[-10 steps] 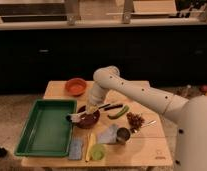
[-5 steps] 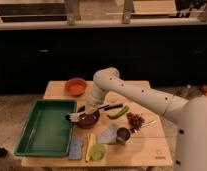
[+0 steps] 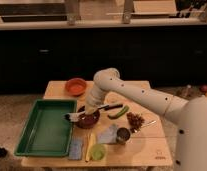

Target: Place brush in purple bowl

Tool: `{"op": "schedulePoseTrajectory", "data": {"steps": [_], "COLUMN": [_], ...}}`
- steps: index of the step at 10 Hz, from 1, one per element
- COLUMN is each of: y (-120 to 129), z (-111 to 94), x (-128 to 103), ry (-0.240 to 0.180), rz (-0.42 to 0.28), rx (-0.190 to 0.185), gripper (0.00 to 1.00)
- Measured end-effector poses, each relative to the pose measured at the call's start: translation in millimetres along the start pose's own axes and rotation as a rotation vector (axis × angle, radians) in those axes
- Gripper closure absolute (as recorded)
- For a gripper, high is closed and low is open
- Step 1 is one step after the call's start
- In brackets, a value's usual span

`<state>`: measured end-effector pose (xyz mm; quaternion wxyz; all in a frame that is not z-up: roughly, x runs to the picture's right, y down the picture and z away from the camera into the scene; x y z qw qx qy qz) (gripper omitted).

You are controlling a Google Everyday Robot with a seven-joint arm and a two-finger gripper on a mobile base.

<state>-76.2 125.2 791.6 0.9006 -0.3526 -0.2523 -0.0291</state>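
Observation:
The purple bowl (image 3: 89, 120) stands on the wooden table, right of the green tray. The brush (image 3: 99, 109) lies slanted across the bowl. Its black handle points right toward the green vegetable, and its whitish bristle head (image 3: 72, 117) sticks out past the bowl's left rim. My gripper (image 3: 90, 110) is at the end of the white arm, directly over the bowl's far side and at the brush handle. The arm hides where the gripper and the handle meet.
A green tray (image 3: 44, 127) fills the table's left side. An orange bowl (image 3: 75, 86) stands at the back. A curved green vegetable (image 3: 118, 112), a reddish-brown pile (image 3: 135, 120), a metal can (image 3: 122, 135), a grey cloth (image 3: 107, 134), a light green cup (image 3: 98, 151) and a blue sponge (image 3: 75, 149) lie around the bowl.

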Motion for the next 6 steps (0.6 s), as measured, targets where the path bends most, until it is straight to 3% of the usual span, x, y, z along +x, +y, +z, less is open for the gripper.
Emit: {"op": "schedulePoseTrajectory", "data": {"steps": [2, 6], "y": [0.2, 1.1], "z": [0.9, 3.2], "x": [0.7, 2.7], "ry": [-0.009, -0.009], "rz": [0.004, 0.009], "rx": [-0.005, -0.033], "gripper": [0.2, 0.2]}}
